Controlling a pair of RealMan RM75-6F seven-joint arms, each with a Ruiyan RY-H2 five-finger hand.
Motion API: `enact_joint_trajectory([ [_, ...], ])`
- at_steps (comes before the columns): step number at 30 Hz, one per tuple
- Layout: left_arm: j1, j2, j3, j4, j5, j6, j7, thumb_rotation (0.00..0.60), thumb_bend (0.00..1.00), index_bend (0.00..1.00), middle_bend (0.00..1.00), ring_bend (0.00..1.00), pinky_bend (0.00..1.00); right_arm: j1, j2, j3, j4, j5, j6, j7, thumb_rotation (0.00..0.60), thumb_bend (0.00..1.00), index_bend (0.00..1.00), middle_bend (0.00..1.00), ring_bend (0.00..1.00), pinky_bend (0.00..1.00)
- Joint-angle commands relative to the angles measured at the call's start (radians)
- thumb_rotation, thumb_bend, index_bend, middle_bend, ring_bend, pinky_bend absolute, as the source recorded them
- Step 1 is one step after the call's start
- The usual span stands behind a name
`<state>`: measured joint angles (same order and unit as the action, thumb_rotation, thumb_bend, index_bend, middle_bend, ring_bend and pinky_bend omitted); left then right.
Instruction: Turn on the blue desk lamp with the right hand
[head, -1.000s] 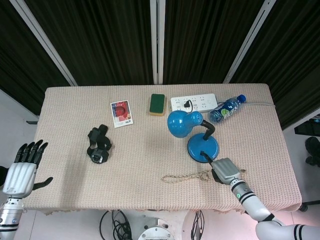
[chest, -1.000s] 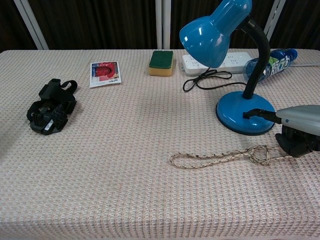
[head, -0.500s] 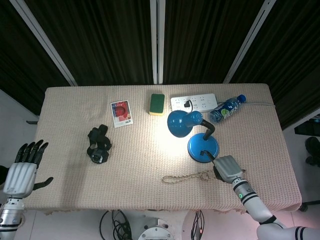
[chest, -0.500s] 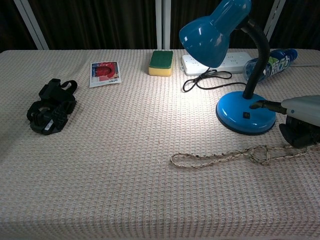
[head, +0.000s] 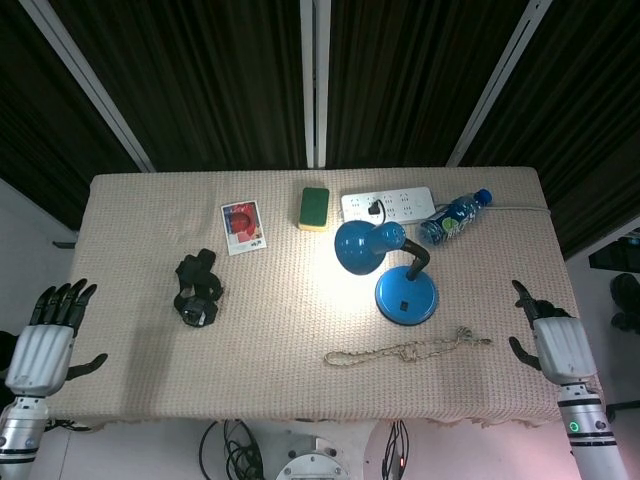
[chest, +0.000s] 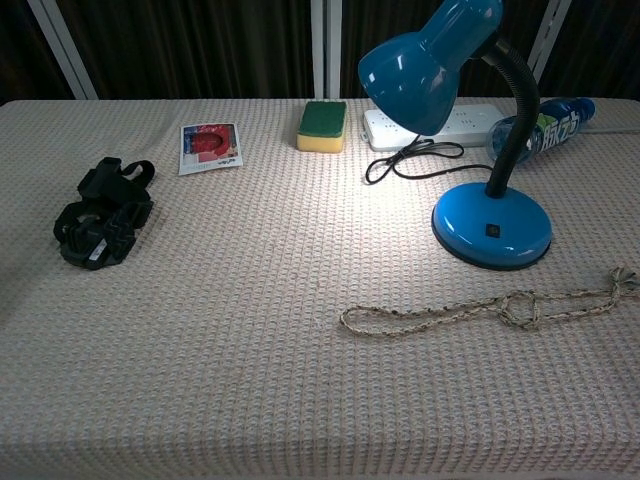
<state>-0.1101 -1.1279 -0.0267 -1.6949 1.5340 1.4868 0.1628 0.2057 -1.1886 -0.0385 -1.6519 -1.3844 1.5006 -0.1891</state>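
**A:** Glowing away, the blue desk lamp (chest: 455, 110) stands at the table's right-centre, shade tipped toward the middle, a bright pool of light on the cloth beneath it. Judging by that, the job looks done.

**B:** How would it handle?

**A:** I'd say the round base (chest: 491, 229) is weighted and stiff, glossy and probably a bit slick, while the black gooseneck bends. No need to grip anything; the small dark switch (chest: 492, 231) on top of the base only wants a light press straight down, so the lamp doesn't skid.

**B:** And the hands?

**A:** The right hand (head: 555, 337) sits just inside the table's right edge, well apart from the lamp, fingers apart, holding nothing. The left hand (head: 48, 335) hangs off the left edge, fingers spread and likewise empty.

**B:** Any writing?

**A:** The water bottle (chest: 545, 124) behind the lamp carries large characters on its label, too cut off to read. The red-printed card (chest: 210, 147) is too small to make out. Nearby: power strip (chest: 445, 124), green-and-yellow sponge (chest: 324, 124), knotted rope (chest: 480, 310), black strapped device (chest: 101, 211).
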Motion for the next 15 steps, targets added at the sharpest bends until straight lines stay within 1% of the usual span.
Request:
enact_joint_trajectory([
  [1, 0.000, -0.001, 0.000, 0.001, 0.000, 0.001, -0.001, 0.600, 0.00, 0.00, 0.01, 0.00, 0.00, -0.088, 0.012, 0.053, 0.089, 0.066, 0.078, 0.140, 0.600, 0.00, 0.00, 0.00, 0.00, 0.00],
  [4, 0.002, -0.001, -0.001, -0.001, 0.001, 0.006, 0.000, 0.600, 0.00, 0.00, 0.01, 0.00, 0.00, -0.095, 0.030, 0.060, 0.104, 0.064, 0.066, 0.157, 0.600, 0.00, 0.00, 0.00, 0.00, 0.00],
  [9, 0.005, 0.003, -0.001, -0.012, 0.003, 0.011, 0.006, 0.600, 0.00, 0.00, 0.01, 0.00, 0.00, -0.102, 0.030, 0.061, 0.103, 0.026, 0.063, 0.157, 0.600, 0.00, 0.00, 0.00, 0.00, 0.00],
  [15, 0.005, 0.001, -0.002, -0.012, 0.007, 0.015, 0.013, 0.600, 0.00, 0.00, 0.01, 0.00, 0.00, -0.112, 0.028, 0.075, 0.103, 0.001, 0.073, 0.150, 0.600, 0.00, 0.00, 0.00, 0.00, 0.00],
])
